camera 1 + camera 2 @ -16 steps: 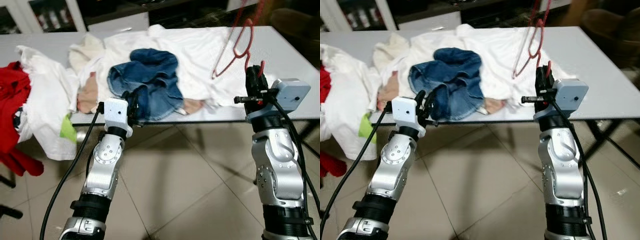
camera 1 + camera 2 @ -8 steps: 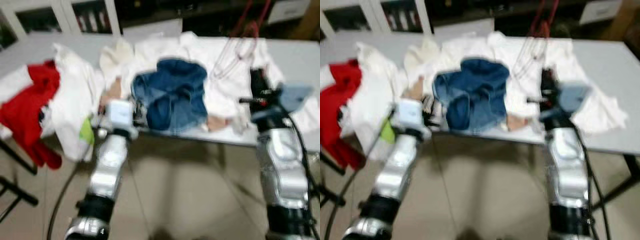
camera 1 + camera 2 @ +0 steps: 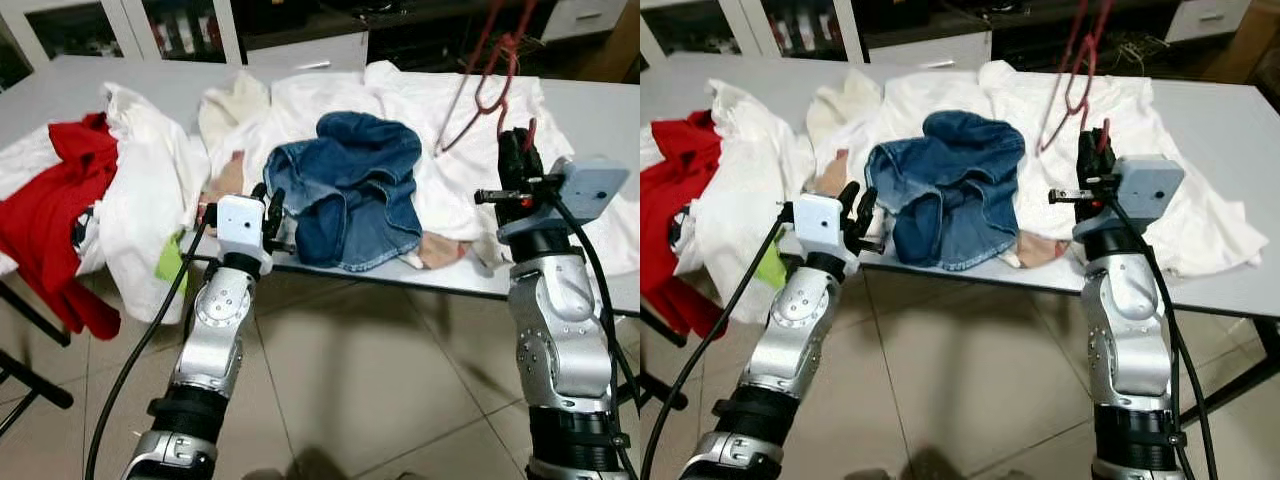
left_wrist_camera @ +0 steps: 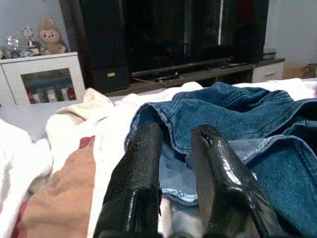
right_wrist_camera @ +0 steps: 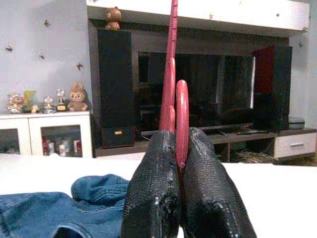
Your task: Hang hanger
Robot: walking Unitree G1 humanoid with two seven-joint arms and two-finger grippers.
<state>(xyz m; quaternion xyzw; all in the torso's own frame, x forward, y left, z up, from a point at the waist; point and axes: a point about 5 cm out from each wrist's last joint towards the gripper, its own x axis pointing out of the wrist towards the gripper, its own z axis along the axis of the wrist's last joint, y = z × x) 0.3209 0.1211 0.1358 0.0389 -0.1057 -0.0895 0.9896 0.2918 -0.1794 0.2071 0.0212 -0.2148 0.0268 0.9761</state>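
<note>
Hanger [image 3: 488, 70]: red wire, held above the right part of the bench [image 3: 600, 110]; its long axis runs steeply up and away from the robot, top end past the upper edge of the eye views.
Hanger low end: pinched at the right gripper [image 5: 179, 144], a small red loop standing up just above the fingertips.
Right gripper fingers [image 5: 156, 193]: pressed together on the hanger wire, pointing forward, nearly level, over the white cloth [image 3: 400, 100].
Left gripper [image 4: 173, 144]: at the near bench edge, just before the blue jeans [image 3: 350, 185].
Left gripper fingers [image 4: 136, 183]: a narrow gap between them, nothing held.
Bench load: white cloth spread over the middle, jeans heaped on it, a red garment [image 3: 55, 200] hanging off the robot's left end, a peach cloth [image 4: 59, 198] beside the jeans.
Head views add: both silver arms, the tiled floor [image 3: 350, 380], the hanger's slanted line over the bench.
Right wrist view adds: the wire rising straight before a dark television [image 5: 198, 89], a white cabinet [image 5: 44, 131] with figurines.
Left wrist view adds: jeans hem touching close past the fingertips.
</note>
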